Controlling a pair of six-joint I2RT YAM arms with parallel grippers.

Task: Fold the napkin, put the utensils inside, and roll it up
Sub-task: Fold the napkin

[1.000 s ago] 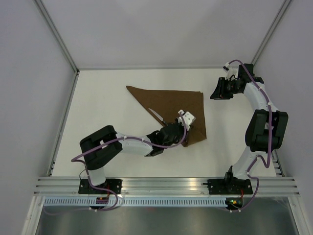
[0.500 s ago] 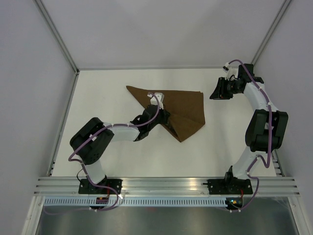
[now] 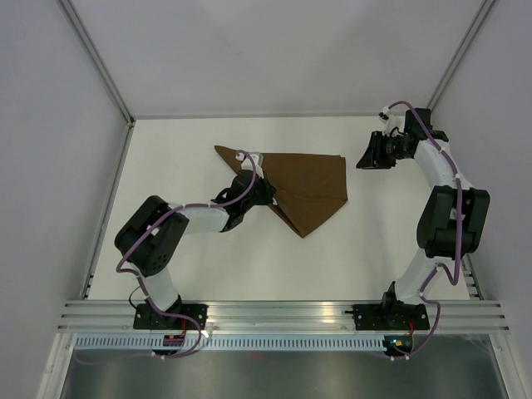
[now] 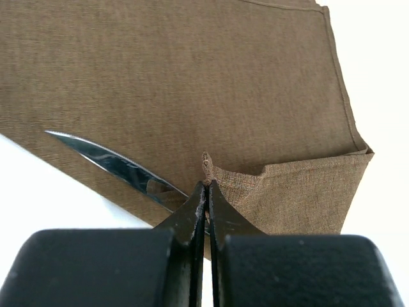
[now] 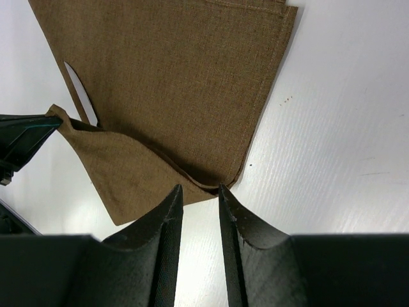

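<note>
Napkin (image 3: 312,179) corner dragged left by clamped left pincer (image 4: 206,192), right pincer (image 5: 199,192) ajar, empty, knife (image 4: 108,160) unseen overhead

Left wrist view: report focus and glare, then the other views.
Left wrist view: napkin weave crisp, knife blade mirrors bright and dark patches, table washed out white. Right wrist view: table streaks show. Top view: even light, faint shadows.
</note>
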